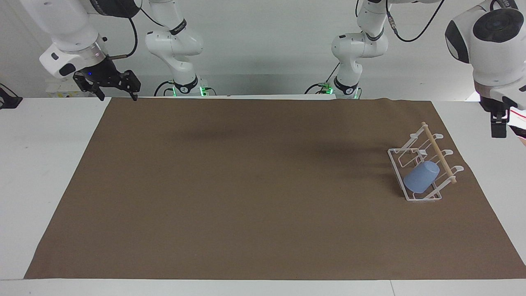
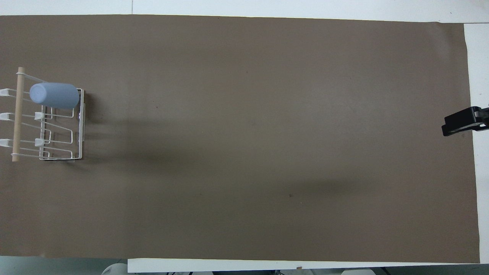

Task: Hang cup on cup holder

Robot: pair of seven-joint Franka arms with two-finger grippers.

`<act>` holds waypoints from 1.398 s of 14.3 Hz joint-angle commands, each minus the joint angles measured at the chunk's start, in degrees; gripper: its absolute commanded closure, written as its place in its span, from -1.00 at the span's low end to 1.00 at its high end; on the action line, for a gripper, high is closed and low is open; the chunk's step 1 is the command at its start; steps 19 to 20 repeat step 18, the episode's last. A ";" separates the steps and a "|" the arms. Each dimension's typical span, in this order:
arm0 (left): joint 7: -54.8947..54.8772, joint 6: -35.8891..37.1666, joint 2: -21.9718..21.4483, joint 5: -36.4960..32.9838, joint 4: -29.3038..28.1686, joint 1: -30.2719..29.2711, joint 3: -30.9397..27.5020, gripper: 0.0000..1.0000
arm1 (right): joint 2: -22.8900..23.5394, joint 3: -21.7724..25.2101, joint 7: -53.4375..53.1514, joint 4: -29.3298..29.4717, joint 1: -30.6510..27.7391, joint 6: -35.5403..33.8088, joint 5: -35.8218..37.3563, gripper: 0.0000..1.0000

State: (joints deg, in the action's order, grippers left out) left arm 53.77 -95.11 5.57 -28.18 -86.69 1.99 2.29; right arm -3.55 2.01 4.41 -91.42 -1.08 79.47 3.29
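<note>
- Cup [image 1: 421, 176] already on one slanted prong of the cup holder [image 1: 414, 198], at the left arm's end of the table; long axis tilted along the prong, mouth down toward the base.
- Left gripper [image 1: 498, 129] up and clear over the bare white table just past the mat's edge, fingers wide, nothing held; nearer arm by far.
- Right gripper [image 1: 116, 87] waiting wide and empty over the middle of the mat's edge at the right arm's end.
- Task looks done; open mat [image 1: 246, 185] everywhere else.

Even overhead light — perhaps faint shadows
</note>
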 commanded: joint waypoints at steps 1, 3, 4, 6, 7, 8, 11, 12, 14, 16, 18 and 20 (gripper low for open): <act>-11.45 -2.27 -1.96 13.44 -3.48 -1.02 0.17 -0.99 | -1.19 -0.08 -0.11 -1.39 -0.06 0.16 0.66 -0.98; -24.78 -2.45 -3.19 22.86 -5.58 -1.55 0.17 -0.99 | -1.19 -0.08 -0.11 -1.39 -0.06 0.16 0.66 -0.99; -31.38 -2.63 -4.06 26.04 -7.16 -1.55 0.17 -0.99 | -1.19 -0.08 -0.11 -1.39 -0.06 0.16 0.66 -0.98; -41.68 -3.15 -5.65 29.92 -10.41 -1.03 0.17 -0.99 | -1.19 -0.08 -0.11 -1.39 -0.06 0.16 0.66 -0.99; -44.77 -2.89 -6.00 29.94 -11.12 -0.50 0.52 -0.99 | -1.19 -0.08 -0.11 -1.39 -0.06 0.16 0.66 -0.99; -45.50 -2.98 -6.01 29.94 -11.57 1.59 0.61 -1.00 | -1.19 -0.08 -0.11 -1.39 -0.06 0.16 0.66 -0.99; -49.79 -1.93 -5.39 29.68 -10.44 3.46 0.61 -1.00 | -1.19 -0.08 -0.11 -1.39 -0.06 0.16 0.66 -0.99; -50.08 -1.49 -5.13 29.67 -9.38 3.63 0.61 -1.00 | -1.19 -0.08 -0.11 -1.39 -0.06 0.16 0.66 -0.98; -49.90 -0.78 -4.86 29.50 -8.67 3.81 0.61 -1.00 | -1.19 -0.08 -0.11 -1.39 -0.06 0.16 0.66 -0.98; -49.81 -0.78 -4.86 29.06 -8.67 3.81 0.61 -1.00 | -1.19 -0.08 -0.11 -1.39 -0.06 0.16 0.66 -0.99; -49.81 -0.70 -4.86 28.62 -8.58 3.90 0.70 -1.00 | -1.19 -0.08 -0.11 -1.39 -0.06 0.16 0.66 -0.99; -49.81 -0.70 -4.86 28.62 -8.58 3.90 0.70 -1.00 | -1.19 -0.08 -0.11 -1.39 -0.06 0.16 0.66 -0.99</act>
